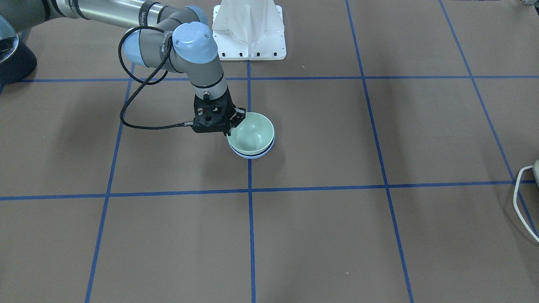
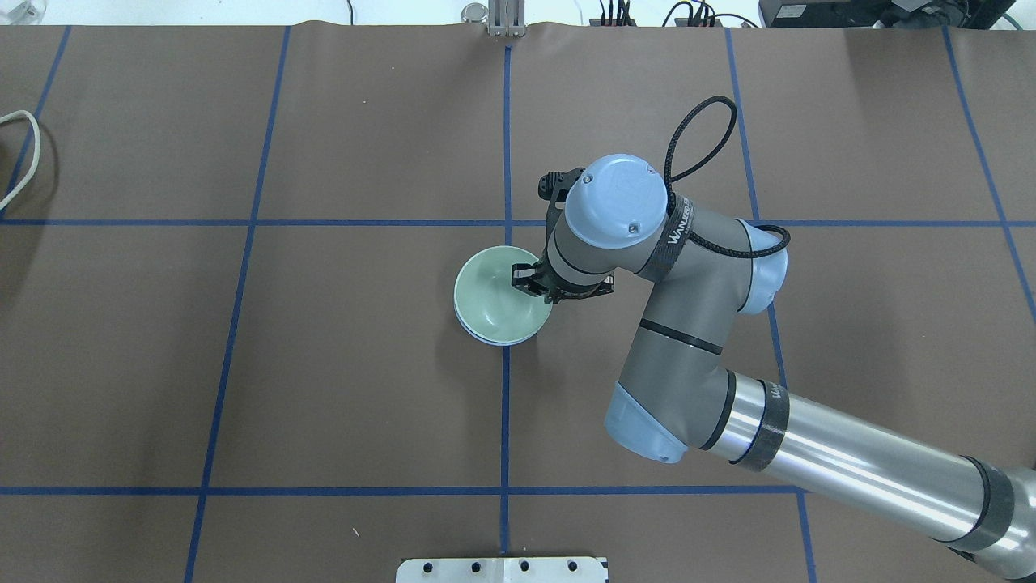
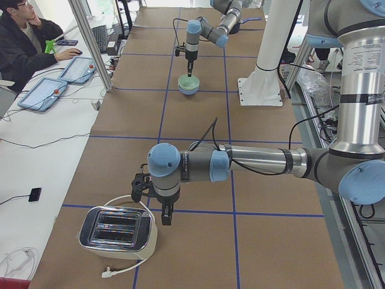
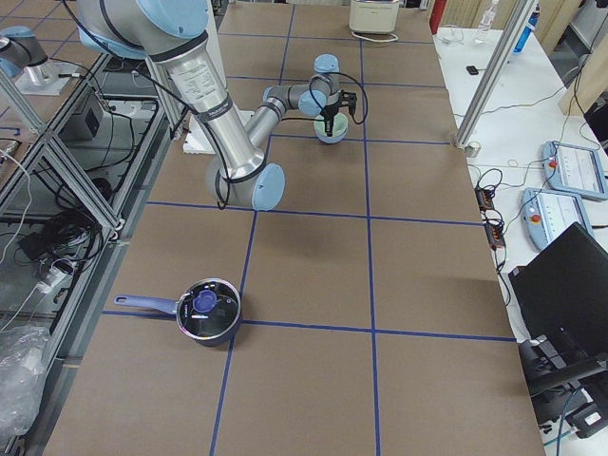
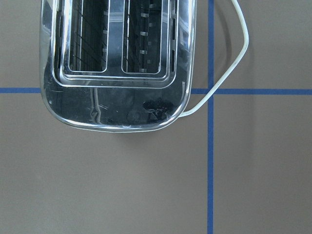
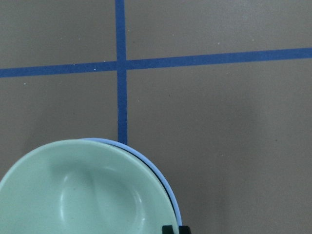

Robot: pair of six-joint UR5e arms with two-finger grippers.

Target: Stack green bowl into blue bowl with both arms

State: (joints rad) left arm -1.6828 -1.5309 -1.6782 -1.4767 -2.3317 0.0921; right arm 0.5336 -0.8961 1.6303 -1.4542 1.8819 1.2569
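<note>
Green bowl (image 1: pixel 252 134): being lowered into the blue bowl (image 1: pixel 252 156), rims close to level. Only a thin blue edge shows under and around the green one. The stack stands upright on the bench (image 1: pixel 379 235), over one of the blue tape lines (image 1: pixel 250 235), a short way out from the white pedestal (image 1: pixel 248 31).

Right arm (image 1: pixel 198 63): reaches down to the stack at the rim on its own side. Right claw (image 1: pixel 234 125): narrow, pinched on the green bowl's rim, with one finger inside the bowl and the other outside. The wrist view shows the black fingertips right at the rim edge.

Left arm (image 3: pixel 252 161): well apart from the bowls, at the far end of the bench, with its wrist pointing down. Left claw (image 3: pixel 165 214): hangs just beside a chrome two-slot toaster (image 3: pixel 117 232). I cannot tell whether it is wide or narrow, as only the side view shows it. The toaster's white cord (image 5: pixel 234 63) loops beside it on the bench.

Also noted: a dark saucepan with a blue handle (image 4: pixel 207 312) at the opposite end of the bench, and a person (image 3: pixel 24 42) seated at the side desk.
</note>
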